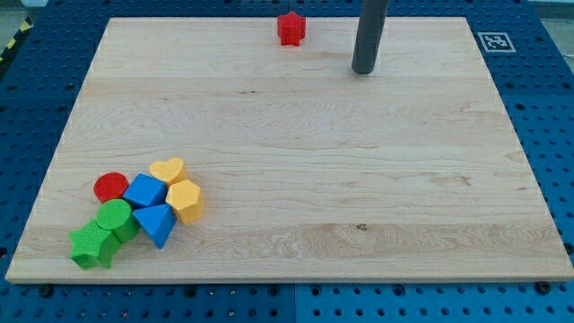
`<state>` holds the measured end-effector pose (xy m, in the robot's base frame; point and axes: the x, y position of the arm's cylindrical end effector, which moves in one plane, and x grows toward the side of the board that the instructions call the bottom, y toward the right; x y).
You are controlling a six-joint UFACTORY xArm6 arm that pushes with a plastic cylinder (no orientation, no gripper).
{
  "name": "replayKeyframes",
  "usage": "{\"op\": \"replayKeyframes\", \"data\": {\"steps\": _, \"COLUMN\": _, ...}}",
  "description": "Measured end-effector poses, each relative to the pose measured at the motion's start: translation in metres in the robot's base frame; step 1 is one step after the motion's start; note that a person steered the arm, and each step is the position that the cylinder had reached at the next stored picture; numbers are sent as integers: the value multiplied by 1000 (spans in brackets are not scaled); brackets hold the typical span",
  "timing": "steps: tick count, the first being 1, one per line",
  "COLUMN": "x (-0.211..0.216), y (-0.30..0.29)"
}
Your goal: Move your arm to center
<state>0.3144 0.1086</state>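
Note:
My tip [363, 70] stands on the wooden board [296, 152] near the view's top, right of the middle. A red star block [291, 28] lies to its left by the top edge, apart from it. Far off, at the view's bottom left, sits a tight cluster: a red round block [110, 187], a yellow heart block [168, 170], a blue cube-like block [144, 191], a yellow hexagon block [185, 200], a blue triangle block [156, 223], a green round block [115, 218] and a green star block [91, 247].
The board lies on a blue perforated table [36, 81]. A black-and-white marker tag [494, 41] is at the board's top right corner.

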Motion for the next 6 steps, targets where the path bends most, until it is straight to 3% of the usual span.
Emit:
{"op": "replayKeyframes", "data": {"steps": 1, "x": 16, "y": 3}}
{"op": "replayKeyframes", "data": {"steps": 2, "x": 67, "y": -7}}
{"op": "replayKeyframes", "data": {"steps": 4, "x": 148, "y": -71}}
{"op": "replayKeyframes", "data": {"steps": 5, "x": 165, "y": -80}}
{"op": "replayKeyframes", "data": {"steps": 6, "x": 143, "y": -90}}
